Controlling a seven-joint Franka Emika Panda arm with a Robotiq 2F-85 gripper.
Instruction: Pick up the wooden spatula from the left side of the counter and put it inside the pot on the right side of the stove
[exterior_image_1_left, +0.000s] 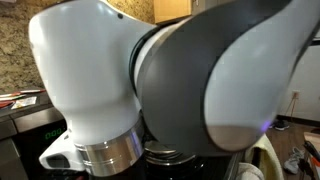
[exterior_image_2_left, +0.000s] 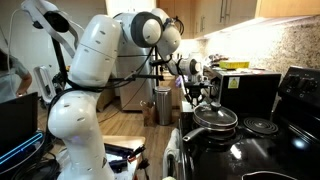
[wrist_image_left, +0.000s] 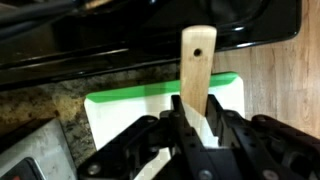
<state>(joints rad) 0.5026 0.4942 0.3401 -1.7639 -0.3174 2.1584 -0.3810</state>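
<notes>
Pale wood, flat and slim with a rounded tip: that's the wooden spatula (wrist_image_left: 198, 55) in the wrist view, standing upright in the frame with a smooth, matte grain. The black gripper (wrist_image_left: 198, 118) has its fingers (wrist_image_left: 181, 122) pinched in tight on both narrow edges of the handle, so the jaws are nearly together with only the wood between them. The lower end of the spatula disappears down between the fingers.

Behind it lies a board (wrist_image_left: 120, 100) with a bright green rim and a white middle, rectangular with soft corners. It sits on a speckled brown granite countertop (wrist_image_left: 40, 105). To the side there's a warm wood-grain surface (wrist_image_left: 280, 80), and a glossy black edge (wrist_image_left: 150, 30) runs across the top.

In an exterior view, the white, rounded arm (exterior_image_2_left: 95, 60) reaches toward the black stove (exterior_image_2_left: 290, 140), where dark pans sit; I can't tell which one is the pot. In an exterior view, the arm's white and grey joint (exterior_image_1_left: 160, 80) blocks nearly everything.
</notes>
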